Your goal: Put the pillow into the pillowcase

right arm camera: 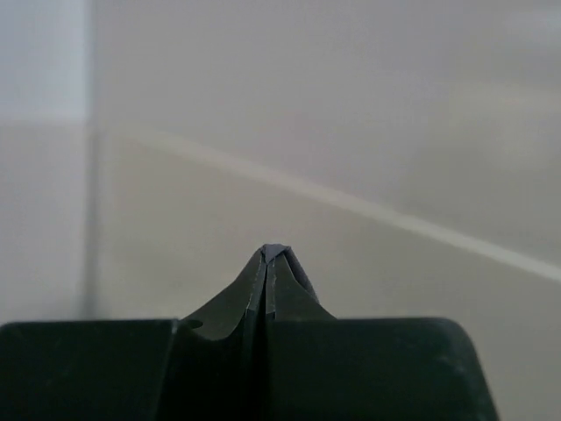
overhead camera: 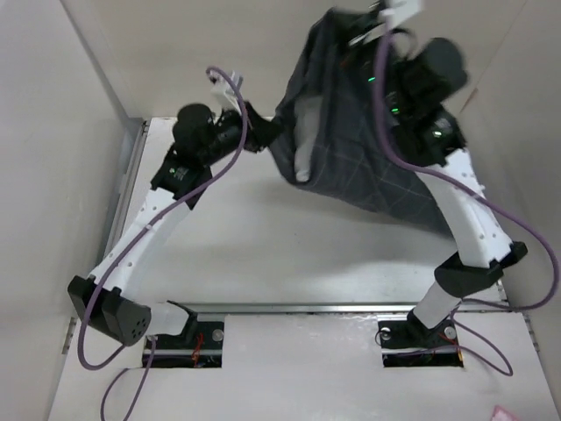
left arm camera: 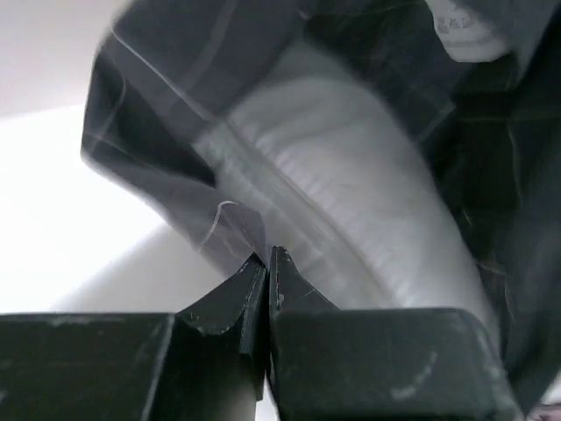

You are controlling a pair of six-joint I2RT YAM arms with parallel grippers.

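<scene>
The pillowcase (overhead camera: 359,140) hangs in the air over the far half of the worktop (overhead camera: 289,254), nearer the far right corner, strung between the two arms and clear of the surface. The pillow (left arm camera: 351,202) sits inside it: the left wrist view shows its white ribbed bulk filling the sack, and from above only a pale patch shows at the mouth on the left side.

The left gripper (left arm camera: 267,259) has its jaws pressed together on the hem at the mouth, with a fold of checked cloth pinched at the very tips. The right gripper (right arm camera: 273,253) is raised high at the sack's upper corner. Its jaws are together too, with a thin sliver of dark cloth nipped between the tips, so it appears to hold the pillowcase by a corner.

Both things look soft and light. The cloth is limp and thin, so it will sag, fold and swing rather than keep a shape, and a tip-only pinch could let it slide out. The pillow is bulky but squashy, and its weight likely drags the sack down from the two held points. The best hold is the doubled hem at the mouth, taken deeper in the jaws and at two well-separated points. The loose single layer is a poorer hold.
</scene>
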